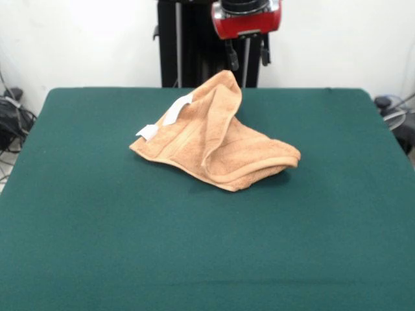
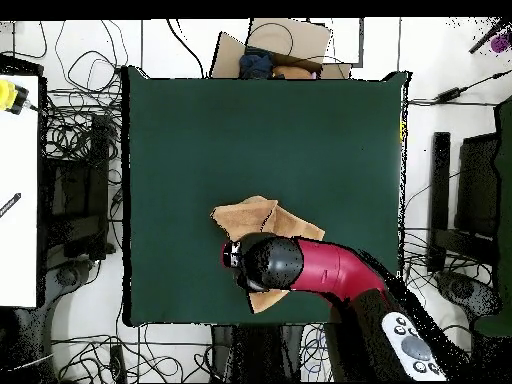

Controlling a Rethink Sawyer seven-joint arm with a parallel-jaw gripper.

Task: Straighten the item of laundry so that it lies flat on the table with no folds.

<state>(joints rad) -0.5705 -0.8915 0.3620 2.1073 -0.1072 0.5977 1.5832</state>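
In the front view you see the towel (image 1: 217,136) crumpled just above the centre of the green table (image 1: 207,246), one corner peaked up toward the gripper (image 1: 231,62) at the top edge; you can tell it is folded over, not flat. In the overhead view, the red arm (image 2: 320,268) covers the towel's (image 2: 250,215) lower part, below centre.

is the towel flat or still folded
Folded: the towel is bunched, one corner lifted in a peak under the gripper, layers doubled over on the table.
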